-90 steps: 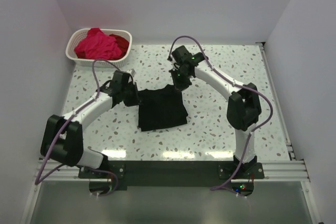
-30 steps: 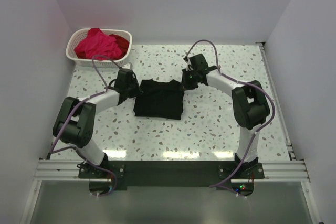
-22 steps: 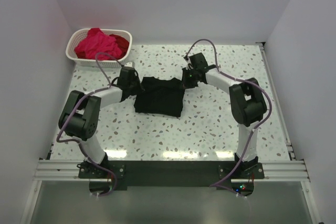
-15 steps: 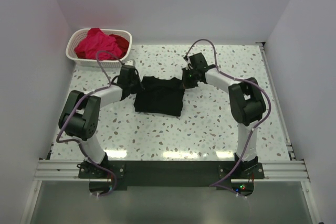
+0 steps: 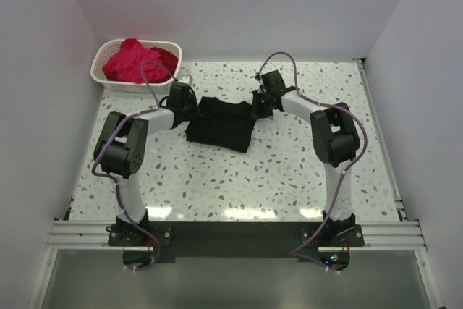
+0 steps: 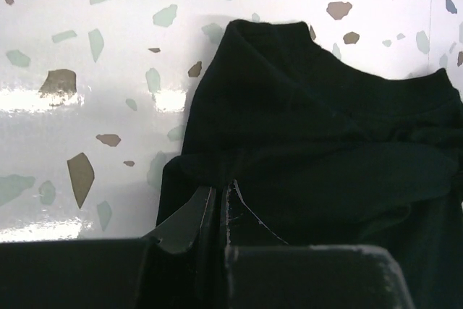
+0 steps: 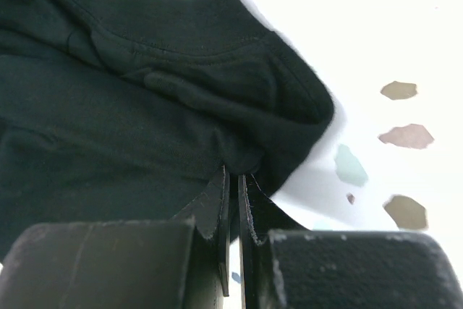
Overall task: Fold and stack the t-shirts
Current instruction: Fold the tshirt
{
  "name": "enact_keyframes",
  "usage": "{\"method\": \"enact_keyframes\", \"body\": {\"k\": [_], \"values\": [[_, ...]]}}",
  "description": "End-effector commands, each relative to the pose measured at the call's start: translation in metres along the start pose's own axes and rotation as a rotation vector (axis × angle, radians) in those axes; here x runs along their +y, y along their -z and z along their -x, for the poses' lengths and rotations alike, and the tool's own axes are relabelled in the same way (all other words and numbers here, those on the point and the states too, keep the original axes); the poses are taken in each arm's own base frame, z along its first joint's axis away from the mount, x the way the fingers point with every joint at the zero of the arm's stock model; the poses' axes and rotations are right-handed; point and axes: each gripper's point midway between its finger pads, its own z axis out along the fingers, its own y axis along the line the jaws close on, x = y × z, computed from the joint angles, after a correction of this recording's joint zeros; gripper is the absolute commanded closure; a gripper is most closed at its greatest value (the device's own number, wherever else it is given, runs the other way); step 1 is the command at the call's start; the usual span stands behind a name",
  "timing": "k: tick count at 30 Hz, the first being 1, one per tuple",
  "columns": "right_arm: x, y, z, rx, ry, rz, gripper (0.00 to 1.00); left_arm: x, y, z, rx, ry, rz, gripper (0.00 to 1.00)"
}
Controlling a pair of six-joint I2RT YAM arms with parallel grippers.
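black shirt [image 5: 221, 128] sits folded on the surface [image 5: 289, 171], far corners pinched by the left gripper [image 6: 219, 204] and right gripper [image 7: 233, 182], both clamped on cloth. if either lifts without letting go, the fold could drag open. pink shirt [image 5: 134, 61] waits in the basket [image 5: 100, 77].

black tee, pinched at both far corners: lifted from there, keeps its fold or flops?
Likely floppy: the black t-shirt bunches into soft ridges where the left gripper and right gripper pinch it. The middle would probably sag between the grips. Pushed, it would likely wrinkle rather than slide whole on the glossy table.
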Motion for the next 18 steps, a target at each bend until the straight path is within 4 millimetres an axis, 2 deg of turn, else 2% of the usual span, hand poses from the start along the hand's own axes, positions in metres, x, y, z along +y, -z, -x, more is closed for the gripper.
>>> {"method": "enact_keyframes", "body": {"k": [1, 2, 3, 5, 6, 7, 8, 9, 10, 11, 12, 13, 14, 15, 16, 17, 18], "values": [[-0.010, -0.006, -0.005, 0.038, 0.010, -0.019, 1.00, 0.000, 0.002, 0.001, 0.030, 0.047, -0.006, 1.00], [-0.008, -0.007, -0.013, 0.064, 0.005, -0.001, 1.00, 0.002, 0.004, -0.006, 0.048, 0.064, -0.004, 1.00], [-0.007, -0.006, -0.018, 0.082, 0.006, 0.010, 1.00, 0.007, 0.008, -0.026, 0.097, 0.084, 0.008, 1.00], [-0.006, 0.001, -0.039, 0.135, -0.014, 0.024, 1.00, 0.002, 0.022, -0.038, 0.124, 0.132, -0.013, 1.00], [-0.002, 0.005, -0.049, 0.161, -0.032, 0.052, 1.00, 0.013, 0.032, -0.067, 0.194, 0.144, 0.019, 1.00], [-0.002, 0.009, -0.071, 0.206, -0.043, 0.059, 1.00, 0.009, 0.044, -0.069, 0.195, 0.152, 0.011, 1.00], [0.005, 0.023, -0.076, 0.213, -0.041, 0.073, 1.00, 0.007, 0.053, -0.082, 0.223, 0.142, 0.013, 1.00], [0.006, 0.031, -0.087, 0.233, -0.034, 0.072, 1.00, 0.018, 0.069, -0.114, 0.302, 0.137, 0.050, 1.00], [0.005, 0.039, -0.122, 0.317, -0.030, 0.052, 1.00, 0.014, 0.086, -0.116, 0.297, 0.117, 0.037, 1.00], [0.013, 0.056, -0.128, 0.315, -0.001, 0.062, 1.00, 0.009, 0.099, -0.133, 0.324, 0.088, 0.035, 1.00], [0.016, 0.065, -0.144, 0.344, 0.016, 0.062, 1.00, 0.022, 0.120, -0.172, 0.410, 0.077, 0.069, 1.00], [0.018, 0.077, -0.188, 0.441, 0.053, 0.033, 1.00, 0.008, 0.140, -0.172, 0.385, 0.087, 0.015, 1.00], [0.022, 0.088, -0.204, 0.466, 0.084, 0.027, 1.00, -0.005, 0.158, -0.191, 0.409, 0.052, -0.024, 1.00], [0.031, 0.105, -0.212, 0.458, 0.118, 0.039, 1.00, 0.007, 0.178, -0.221, 0.470, 0.051, 0.006, 1.00], [0.034, 0.118, -0.245, 0.518, 0.164, 0.028, 1.00, -0.007, 0.195, -0.212, 0.399, 0.096, -0.042, 1.00], [0.038, 0.126, -0.257, 0.527, 0.175, 0.038, 1.00, -0.013, 0.207, -0.219, 0.401, 0.084, -0.076, 1.00], [0.048, 0.140, -0.259, 0.498, 0.176, 0.066, 1.00, -0.007, 0.218, -0.225, 0.409, 0.097, -0.067, 1.00]]}}
